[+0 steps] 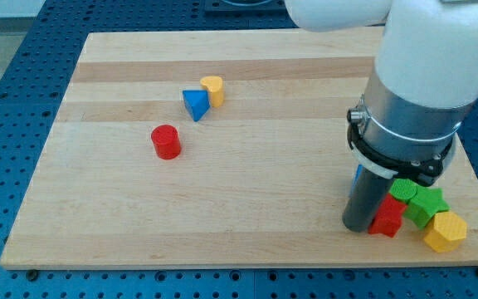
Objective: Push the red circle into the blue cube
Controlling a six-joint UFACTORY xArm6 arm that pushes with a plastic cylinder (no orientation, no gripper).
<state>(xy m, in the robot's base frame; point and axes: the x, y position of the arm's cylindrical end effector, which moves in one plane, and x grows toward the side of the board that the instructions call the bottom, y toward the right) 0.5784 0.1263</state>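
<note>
Red block nearest, beside my tip (358, 226); no jaws on this rod. Approach step: tip sits well right of red circle (166, 142); next, get behind it, toward blue block (194, 105).

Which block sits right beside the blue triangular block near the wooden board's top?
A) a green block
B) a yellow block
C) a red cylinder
B: the yellow block touches the blue triangular block on its upper right; the red cylinder stands apart, lower left.

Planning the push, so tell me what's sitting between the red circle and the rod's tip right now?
Nothing: in the camera view only bare board lies between the red circle and my tip, which stands beside the red block.
</note>
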